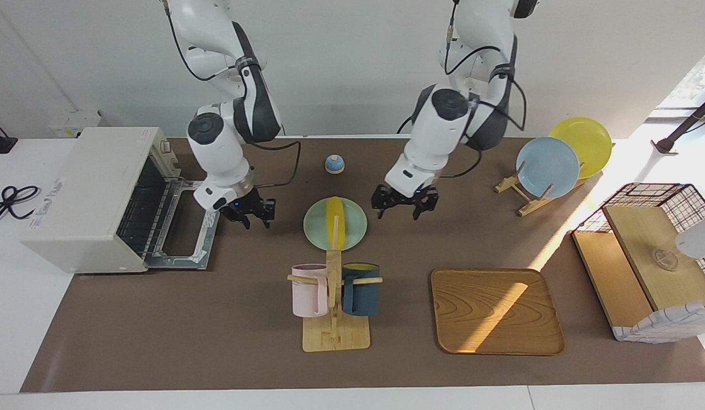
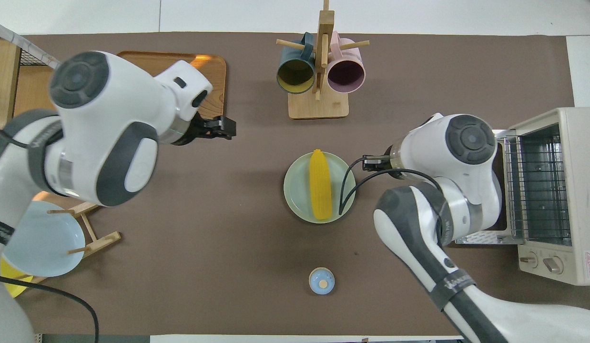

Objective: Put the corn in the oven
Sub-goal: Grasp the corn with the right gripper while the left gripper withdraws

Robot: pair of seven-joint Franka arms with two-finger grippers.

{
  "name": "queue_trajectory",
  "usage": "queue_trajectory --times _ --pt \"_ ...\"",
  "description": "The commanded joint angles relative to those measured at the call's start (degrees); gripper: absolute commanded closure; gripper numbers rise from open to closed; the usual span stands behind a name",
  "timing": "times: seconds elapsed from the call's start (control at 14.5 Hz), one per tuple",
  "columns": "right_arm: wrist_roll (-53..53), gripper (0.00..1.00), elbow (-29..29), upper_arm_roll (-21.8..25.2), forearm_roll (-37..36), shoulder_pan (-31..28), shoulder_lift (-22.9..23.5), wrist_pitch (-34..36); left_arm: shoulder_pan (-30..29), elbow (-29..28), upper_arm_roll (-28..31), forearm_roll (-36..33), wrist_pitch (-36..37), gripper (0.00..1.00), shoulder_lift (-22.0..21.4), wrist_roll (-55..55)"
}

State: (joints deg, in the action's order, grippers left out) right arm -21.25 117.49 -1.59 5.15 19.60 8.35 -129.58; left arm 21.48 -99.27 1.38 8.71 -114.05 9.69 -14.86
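The yellow corn (image 1: pixel 335 223) lies on a pale green plate (image 1: pixel 352 236) in the middle of the mat; it also shows in the overhead view (image 2: pixel 320 183). The off-white oven (image 1: pixel 85 193) stands at the right arm's end with its door (image 1: pixel 184 239) folded down and the wire rack (image 2: pixel 538 190) showing. My right gripper (image 1: pixel 254 219) hangs open and empty between the oven door and the plate. My left gripper (image 1: pixel 399 213) hangs open and empty beside the plate, toward the left arm's end; it also shows in the overhead view (image 2: pixel 223 128).
A wooden mug rack (image 1: pixel 334 336) with a pink and a dark blue mug stands farther from the robots than the plate. A wooden tray (image 1: pixel 495 310), a plate rack (image 1: pixel 549 168) with a blue and a yellow plate, a wire basket (image 1: pixel 648 262) and a small blue knob (image 1: pixel 334 164) are also there.
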Motion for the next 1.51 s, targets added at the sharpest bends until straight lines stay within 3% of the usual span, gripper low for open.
queue_trajectory --times 0.0,0.14,0.28,0.34,0.48,0.69,0.89,1.03,1.24,1.44 --pt "-8.3 0.49 -8.2 0.6 -2.6 6.9 6.0 3.1 -7.6 -0.1 -0.8 -0.3 3.3 0.0 -1.9 7.2" --pt "-16.9 0.49 -15.6 0.5 -7.3 11.9 12.2 5.1 -11.1 0.1 -0.8 -3.2 5.1 0.0 -3.7 9.0" --pt "-21.6 0.49 -18.2 0.5 -8.4 15.5 15.4 4.0 -12.8 2.6 -0.8 -4.6 9.9 0.0 -4.7 9.7" --pt "-21.9 0.49 -17.9 0.5 -8.5 16.2 15.8 2.9 -13.0 3.5 -0.8 -4.6 12.2 0.0 -5.3 9.7" --pt "-22.2 0.6 -16.3 0.4 -8.5 17.7 17.5 -0.5 -13.0 3.6 -0.7 -6.6 17.4 0.0 -8.1 9.7" --pt "-22.3 0.6 -13.8 0.4 -8.4 18.2 17.1 -3.2 -12.8 2.9 -0.8 -6.9 23.2 0.0 -11.9 10.0" --pt "-22.3 0.61 -13.1 0.4 -8.4 18.5 17.1 -3.7 -12.0 2.9 -0.8 -6.8 23.9 0.0 -12.2 11.0" --pt "-22.2 1.0 -12.0 0.4 -8.5 18.5 16.8 -3.7 -11.9 2.9 -0.8 -6.8 21.3 0.0 -12.1 11.1" --pt "-21.6 1.0 -13.2 0.6 -11.5 18.1 16.6 -0.7 -11.3 3.6 -0.6 -6.8 20.1 0.0 -11.1 11.6" --pt "-20.2 1.0 -19.7 0.5 -17.0 16.7 16.7 10.3 -11.3 3.7 -0.5 -6.9 19.7 0.0 -9.8 13.0"
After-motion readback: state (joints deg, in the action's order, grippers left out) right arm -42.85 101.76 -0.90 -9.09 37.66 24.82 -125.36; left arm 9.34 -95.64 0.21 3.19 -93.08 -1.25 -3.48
